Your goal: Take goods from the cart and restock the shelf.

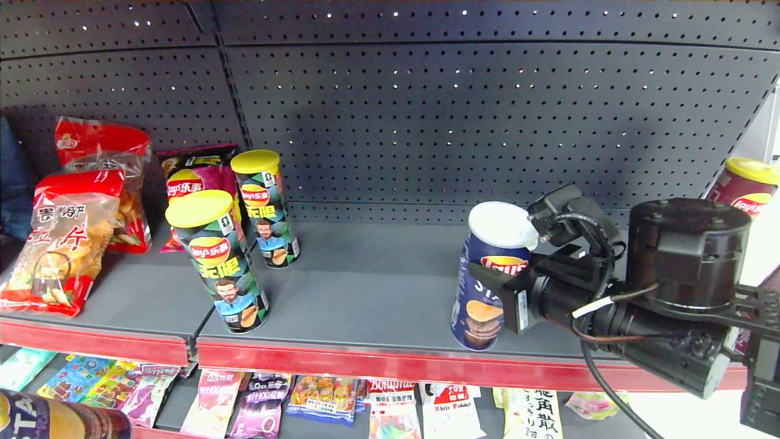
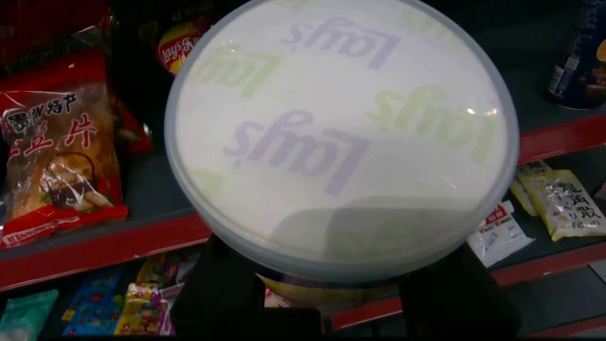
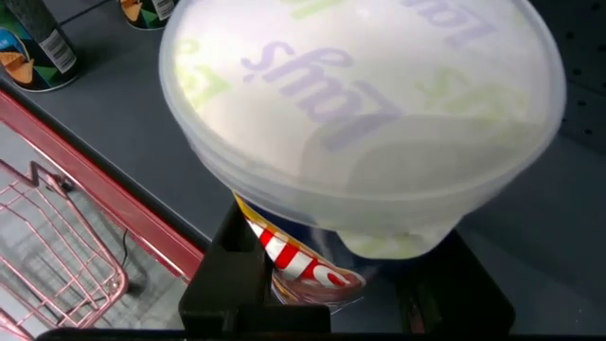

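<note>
Two cans in play, one per hand. Nearest is the left hand (image 2: 331,301), pinching the second can (image 2: 341,133), white lid toward the camera. That can is off the shelf, low in the head view's near left corner, well apart from the restock spot.

Pink wire cart (image 3: 57,246) sits below the shelf front; cannot tell what is in it.

Right hand (image 1: 515,299) is pressed onto the blue can (image 1: 484,308) at mid-height, fingers on either side. The can is at the front of the shelf (image 1: 365,286), just behind the red lip (image 1: 378,364), leaning slightly. Its base looks on or just off the board; cannot tell which.

Judgement: the step is setting this can down. To do it well:
- bring it upright and get the base flat
- nudge it back from the lip before letting go
- spread the fingers only a little
- pull straight back so the lid isn't clipped

Farther left are the front yellow-lid can (image 1: 216,262) and the rear yellow-lid can (image 1: 265,207), both upright and not touching. Beyond them, a purple chip bag (image 1: 201,177) and red snack bags (image 1: 61,244) lean toward the pegboard (image 1: 487,122). Maroon can (image 1: 746,186) stands far right, behind the arm.

All cans are lidded, contents hidden. Lower shelf (image 1: 173,399) carries flat candy packets (image 1: 317,399) in a row.
</note>
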### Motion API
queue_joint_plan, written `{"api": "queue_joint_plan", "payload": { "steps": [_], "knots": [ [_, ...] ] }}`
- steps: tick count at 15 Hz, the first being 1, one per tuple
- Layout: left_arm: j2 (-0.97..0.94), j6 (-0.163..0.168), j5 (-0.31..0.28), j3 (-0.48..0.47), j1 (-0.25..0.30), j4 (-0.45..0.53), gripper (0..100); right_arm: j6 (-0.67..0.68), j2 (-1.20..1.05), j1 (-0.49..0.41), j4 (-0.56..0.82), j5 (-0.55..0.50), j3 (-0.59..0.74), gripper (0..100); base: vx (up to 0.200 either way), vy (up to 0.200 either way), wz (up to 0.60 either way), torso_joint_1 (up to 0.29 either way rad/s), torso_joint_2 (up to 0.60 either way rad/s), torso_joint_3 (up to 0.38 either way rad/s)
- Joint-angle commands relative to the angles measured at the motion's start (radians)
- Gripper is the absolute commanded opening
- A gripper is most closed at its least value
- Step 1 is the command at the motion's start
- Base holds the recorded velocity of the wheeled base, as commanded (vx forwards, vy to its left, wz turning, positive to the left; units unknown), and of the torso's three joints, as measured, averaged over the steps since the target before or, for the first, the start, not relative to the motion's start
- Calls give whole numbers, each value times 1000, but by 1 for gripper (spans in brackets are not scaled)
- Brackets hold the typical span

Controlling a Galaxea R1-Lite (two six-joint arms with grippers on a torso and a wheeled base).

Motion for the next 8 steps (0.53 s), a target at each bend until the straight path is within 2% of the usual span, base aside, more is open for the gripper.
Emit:
{"api": "queue_joint_plan", "payload": {
  "steps": [1, 2, 3, 8],
  "knots": [
    [0, 0, 0, 0, -1, 0, 0, 1, -1, 1, 2, 1, 6, 0, 0, 0, 0, 0, 0, 0],
    [0, 0, 0, 2, -1, 0, 0, 2, -1, 1, 2, 1, 8, 0, 0, 0, 0, 0, 0, 0],
    [0, 0, 0, 2, -1, 1, 0, 2, -1, 1, 2, 1, 8, 100, 0, 0, 0, 0, 0, 0],
    [0, 0, 0, 3, -1, 0, 0, 1, -5, 1, 2, -1, 6, 100, 0, 0, 0, 0, 0, 0]
  ]
}}
